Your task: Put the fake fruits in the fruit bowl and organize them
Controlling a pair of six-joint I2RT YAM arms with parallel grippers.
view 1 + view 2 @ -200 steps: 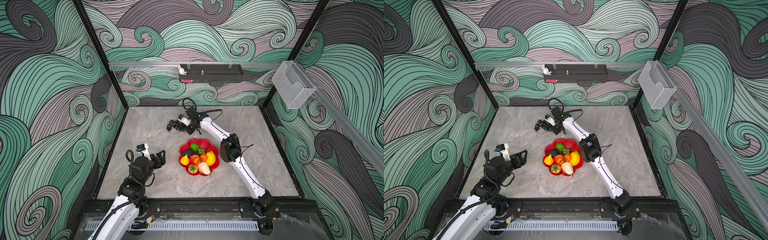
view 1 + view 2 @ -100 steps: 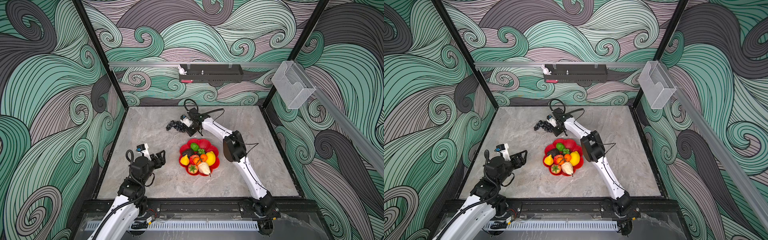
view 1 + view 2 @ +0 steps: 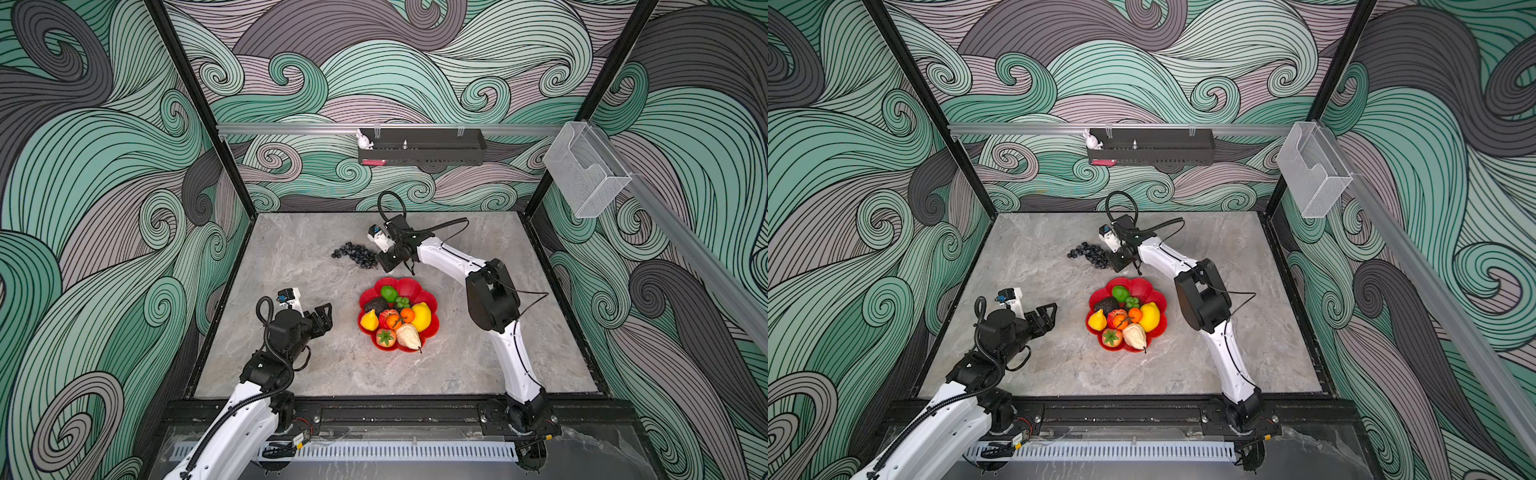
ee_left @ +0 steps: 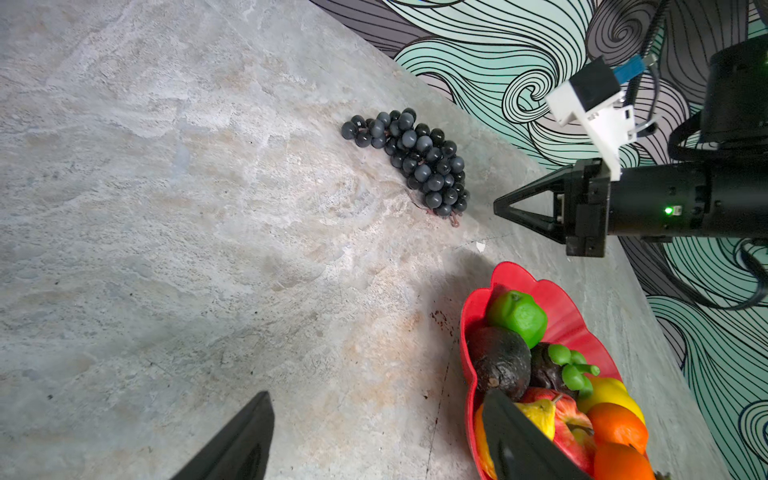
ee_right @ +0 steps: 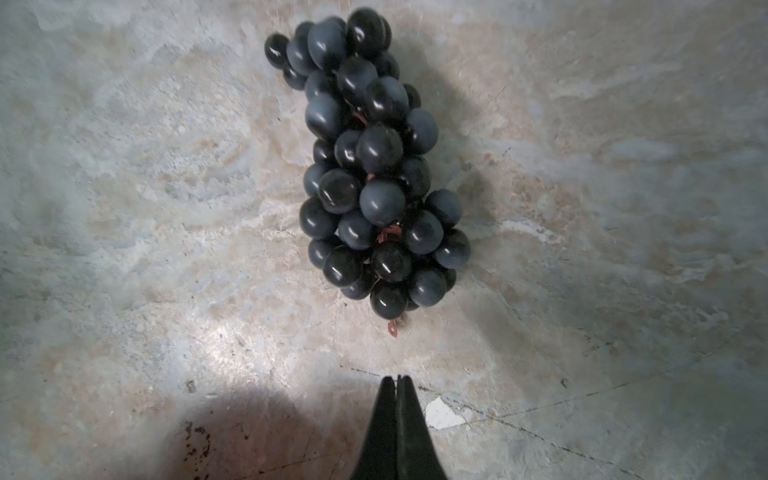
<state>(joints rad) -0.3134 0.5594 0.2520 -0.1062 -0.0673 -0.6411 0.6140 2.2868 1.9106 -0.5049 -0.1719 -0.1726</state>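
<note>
The red scalloped fruit bowl (image 3: 410,286) (image 3: 1143,286) (image 4: 524,277) sits mid-table and holds several fake fruits: a lime (image 3: 389,293), an avocado (image 3: 376,304), a lemon (image 3: 421,316), an apple (image 3: 388,318), a persimmon (image 3: 385,336) and a pear (image 3: 408,336). A bunch of dark grapes (image 3: 355,253) (image 3: 1090,253) (image 4: 415,160) (image 5: 374,174) lies on the table behind the bowl. My right gripper (image 3: 383,262) (image 3: 1116,262) (image 4: 496,205) (image 5: 398,380) is shut and empty, its tips just short of the bunch's stem end. My left gripper (image 3: 326,316) (image 3: 1050,316) (image 4: 376,399) is open and empty, left of the bowl.
A black tray (image 3: 422,146) with a small white rabbit figure (image 3: 364,140) hangs on the back wall. A clear bin (image 3: 584,174) is fixed to the right wall. Black frame rails edge the marbled table (image 3: 299,257).
The right arm's elbow has swung to the right while its shut gripper stays beside the grapes. The grapes and the left arm have not moved.
</note>
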